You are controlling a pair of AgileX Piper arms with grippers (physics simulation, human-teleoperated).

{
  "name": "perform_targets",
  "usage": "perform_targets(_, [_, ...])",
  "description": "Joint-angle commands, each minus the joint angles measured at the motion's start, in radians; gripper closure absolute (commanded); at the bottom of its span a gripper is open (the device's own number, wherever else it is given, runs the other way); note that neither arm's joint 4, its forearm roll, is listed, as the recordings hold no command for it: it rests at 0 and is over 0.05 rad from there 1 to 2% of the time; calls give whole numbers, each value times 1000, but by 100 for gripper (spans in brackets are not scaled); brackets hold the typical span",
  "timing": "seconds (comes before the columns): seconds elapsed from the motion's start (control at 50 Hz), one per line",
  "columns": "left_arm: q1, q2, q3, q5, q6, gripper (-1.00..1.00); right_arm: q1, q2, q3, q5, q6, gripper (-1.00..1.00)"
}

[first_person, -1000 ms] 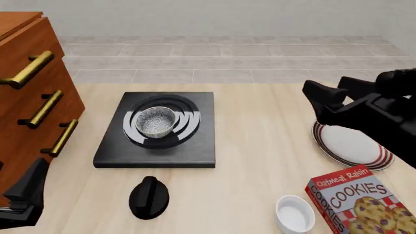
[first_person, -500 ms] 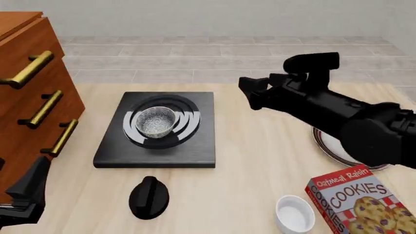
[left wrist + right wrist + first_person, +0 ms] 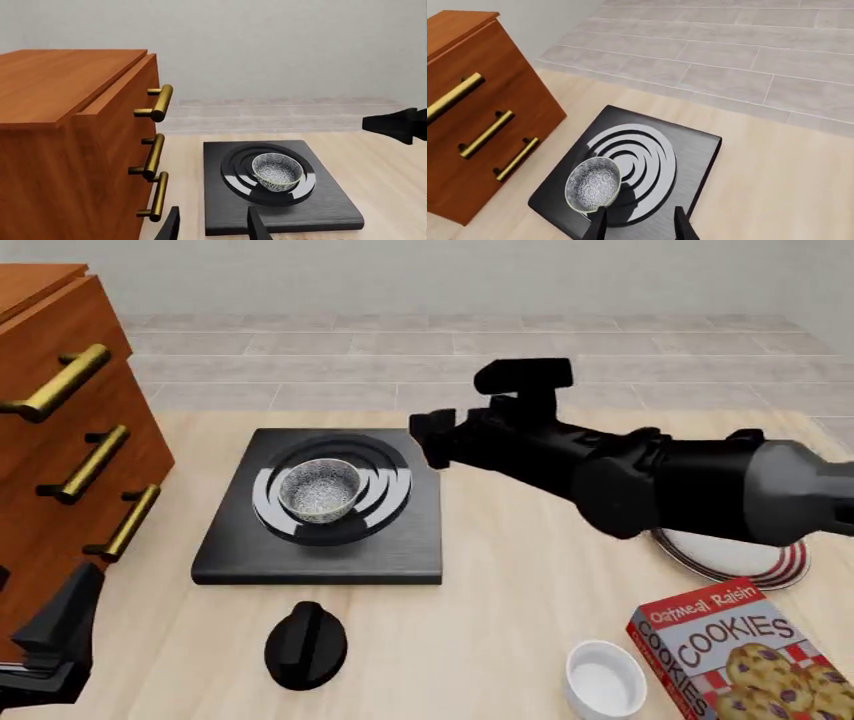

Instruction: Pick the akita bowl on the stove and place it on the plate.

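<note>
In the left wrist view, the left gripper (image 3: 212, 225) has its fingers apart. One akita bowl (image 3: 277, 171) sits on the stove (image 3: 277, 185), beside the dresser (image 3: 73, 145).

In the front view, the right gripper (image 3: 434, 440) hangs over the stove's right edge; the plate (image 3: 734, 558) lies half hidden under its arm. One knob (image 3: 306, 644), white bowl (image 3: 605, 678) and cookie box (image 3: 741, 655) sit nearer.

In the right wrist view, the right gripper's fingers (image 3: 682, 226) are apart, near the bowl.

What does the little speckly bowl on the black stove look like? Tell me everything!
The small round akita bowl is speckled grey-white inside and light outside with a fine dark pattern. It looks like glazed ceramic and appears empty. It stands upright on the silver-white burner rings of the flat square black stove, a little off the rings' centre. Only the stove touches it; the right gripper hangs nearby, apart from it.
</note>
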Motion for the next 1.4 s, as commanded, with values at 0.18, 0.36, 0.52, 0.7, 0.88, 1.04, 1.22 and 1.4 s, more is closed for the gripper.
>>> perform_targets(0.18, [1, -14, 0, 17, -11, -100, 58, 178, -123, 5, 54, -100])
perform_targets(0.36, [0, -15, 0, 18, -14, -100, 62, 251, -167, -7, 85, -100])
perform_targets(0.52, [-5, -19, 0, 22, -17, -100, 66, 268, -179, -16, 105, -100])
perform_targets(0.7, [-11, -21, 0, 22, -19, -100, 83, 321, -215, -13, 93, -100])
perform_targets(0.88, [-16, -25, 0, 25, -18, -100, 111, 367, -269, 20, 92, -100])
perform_targets(1.04, [-22, -25, -1, 26, -17, -100, 116, 383, -301, 42, 88, -100])
perform_targets(1.22, [-29, -29, -2, 31, -18, -100, 105, 406, -334, 65, 72, -100])
perform_targets(1.4, [-31, -26, -2, 29, -21, -100, 114, 457, -369, 74, 68, -100])
